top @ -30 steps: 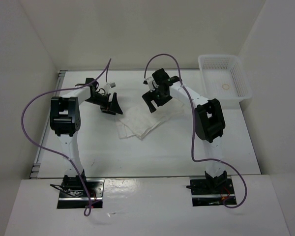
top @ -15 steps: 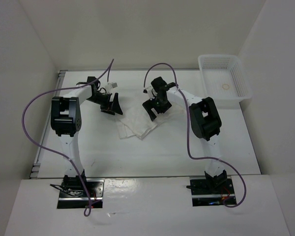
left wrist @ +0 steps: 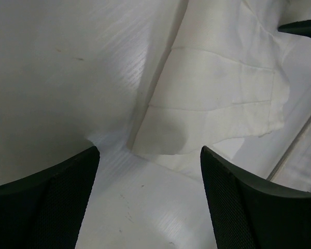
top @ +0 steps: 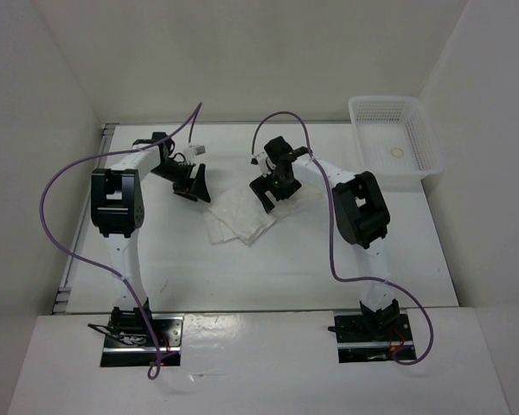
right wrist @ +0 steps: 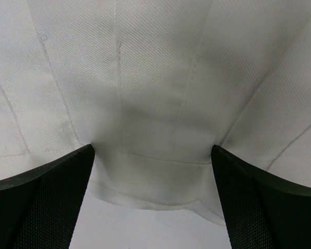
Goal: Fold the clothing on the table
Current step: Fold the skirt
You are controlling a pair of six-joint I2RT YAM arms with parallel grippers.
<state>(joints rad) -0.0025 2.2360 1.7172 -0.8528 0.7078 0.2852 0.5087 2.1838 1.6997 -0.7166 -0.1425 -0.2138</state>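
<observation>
clothing (right wrist: 155, 78): thin woven cloth, matt | table (top: 285, 259): smooth, matt | basket (top: 376, 130): plastic mesh

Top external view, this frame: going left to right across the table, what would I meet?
Thin grey metal rail → left arm's black claw → white pleated fabric skirt → right arm's black claw → white plastic mesh basket.

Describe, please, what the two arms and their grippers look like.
Both the left arm and right arm have white links with bulky black joint housings. A purple cable loops along each. The left gripper and right gripper have black, finely textured fingers.
</observation>
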